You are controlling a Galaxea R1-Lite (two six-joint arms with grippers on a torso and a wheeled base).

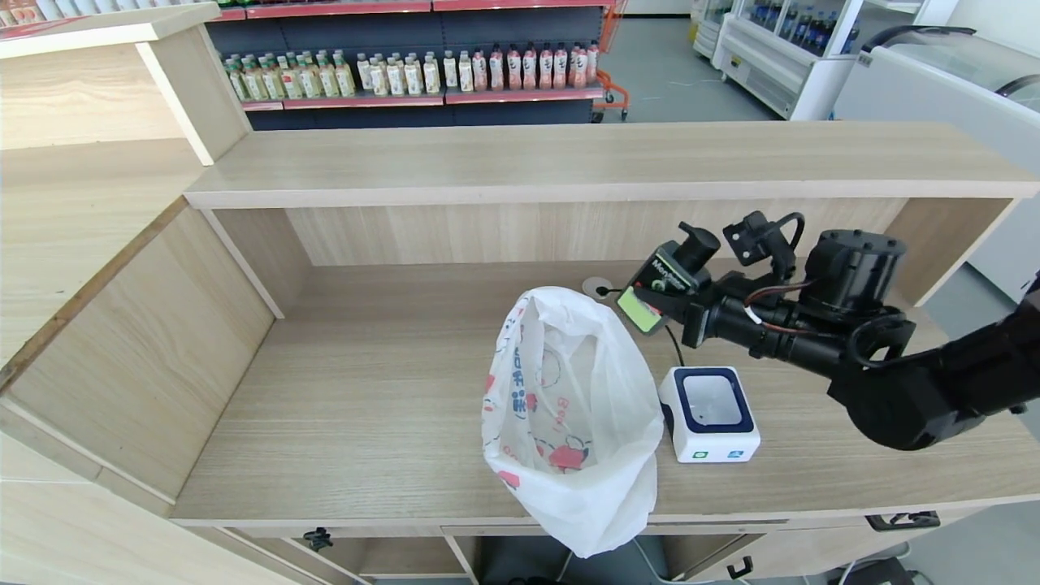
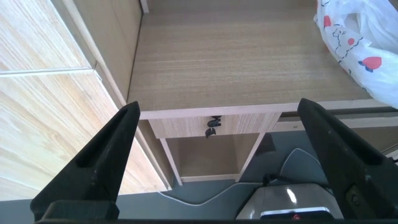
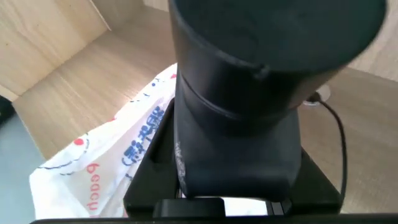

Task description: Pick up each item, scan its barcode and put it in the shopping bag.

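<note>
With the right claw point(image 1: 692, 299) clamped on the bottle point(image 1: 662, 280), go right over the bag point(image 1: 569, 422) mouth, then let go low.

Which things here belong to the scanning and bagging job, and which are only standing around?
Job: black cylindrical container with green label, held in the right gripper; white plastic shopping bag with red prints; white box-shaped barcode scanner.
Standing around: rows of drink bottles on the shop shelf; white glass-topped freezers.
</note>
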